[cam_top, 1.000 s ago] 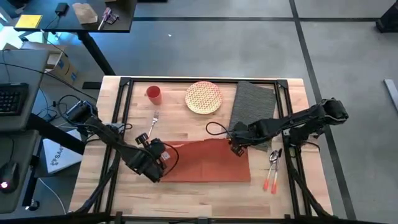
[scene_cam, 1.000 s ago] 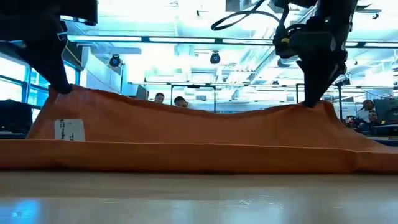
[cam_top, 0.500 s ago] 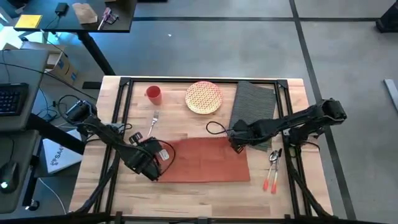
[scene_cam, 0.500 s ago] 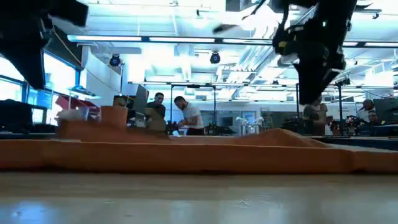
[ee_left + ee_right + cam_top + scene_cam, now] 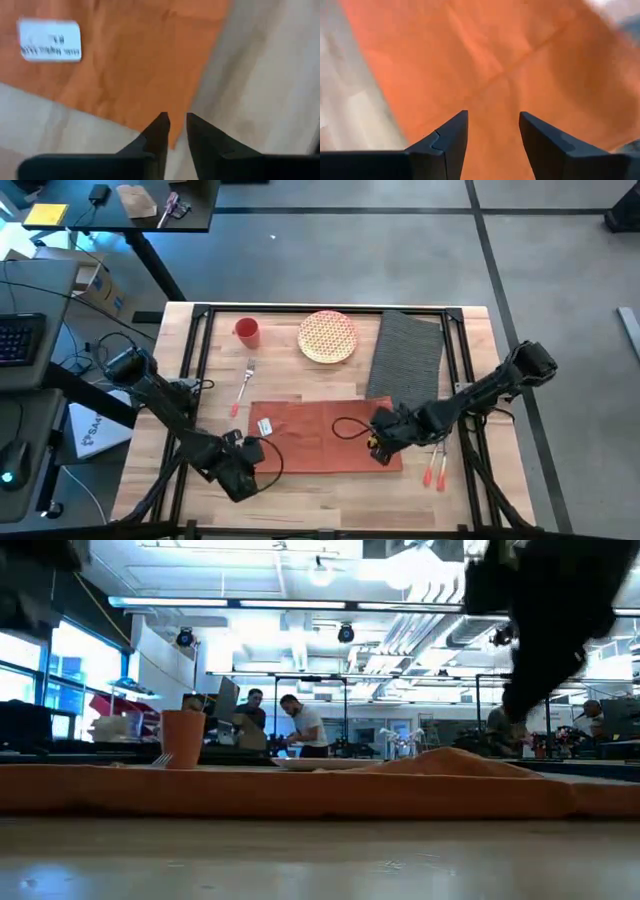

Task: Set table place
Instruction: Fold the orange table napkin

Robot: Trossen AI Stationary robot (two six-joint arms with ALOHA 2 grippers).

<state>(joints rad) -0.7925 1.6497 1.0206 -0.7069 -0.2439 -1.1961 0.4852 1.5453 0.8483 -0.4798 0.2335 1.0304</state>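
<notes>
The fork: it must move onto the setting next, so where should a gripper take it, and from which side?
The fork lies flat on the table, tines toward the red cup, orange handle beside the orange cloth. Probably best to pinch mid-handle from straight above, fingers across its narrow width. The left gripper is nearer.

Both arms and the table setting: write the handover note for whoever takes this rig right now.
Left gripper: open, empty, at the near left corner of the orange cloth.
Right gripper: open, empty, over the cloth's near right corner.
Orange cloth lies spread on the table, label up, with a low hump at its right side.
Dark grey placemat sits at the far right, not squared up, its near end at the cloth's far right corner.
Plate and red cup wait at the far edge, fork left of centre, utensils with orange handles right of the cloth.
Done: cloth released.
Left: lay out mat, plate, cup, cutlery.
</notes>
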